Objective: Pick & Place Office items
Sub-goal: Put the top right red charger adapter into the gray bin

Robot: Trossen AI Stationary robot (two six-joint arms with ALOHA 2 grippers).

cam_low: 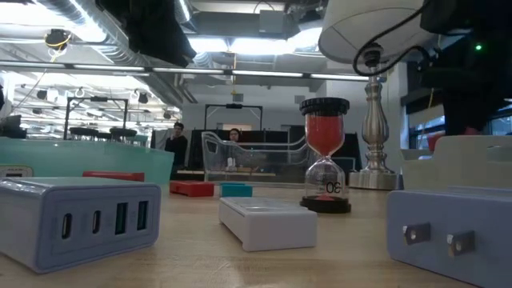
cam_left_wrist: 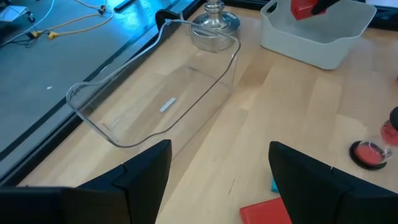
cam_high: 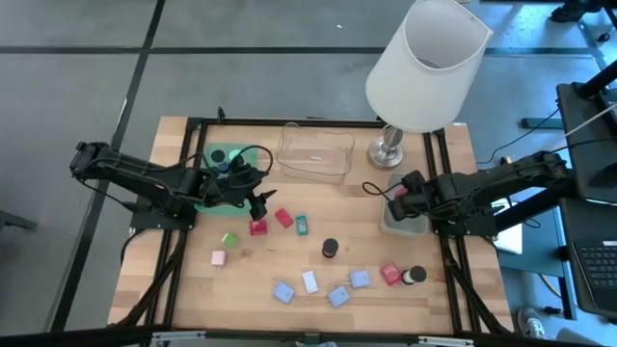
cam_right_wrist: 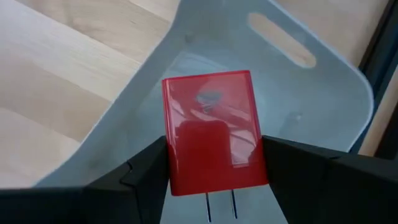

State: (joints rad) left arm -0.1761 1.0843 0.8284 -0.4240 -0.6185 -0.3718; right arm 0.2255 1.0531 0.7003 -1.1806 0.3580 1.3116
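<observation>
a red charger (cam_right_wrist: 213, 134) is pinched between the right gripper (cam_right_wrist: 211, 165) fingers above the grey tray (cam_right_wrist: 323, 87), at three o'clock, for release there. the left gripper (cam_left_wrist: 217, 174) is held open and empty at nine o'clock, near the clear tray (cam_left_wrist: 155, 93).

- Left arm (cam_high: 145, 178): black, jointed links, with looping black cables near the wrist.
- Right arm (cam_high: 492, 183): same black build, cable trailing.
- Fingers (cam_right_wrist: 311, 180): matte black, angular, wedge-shaped.
</observation>
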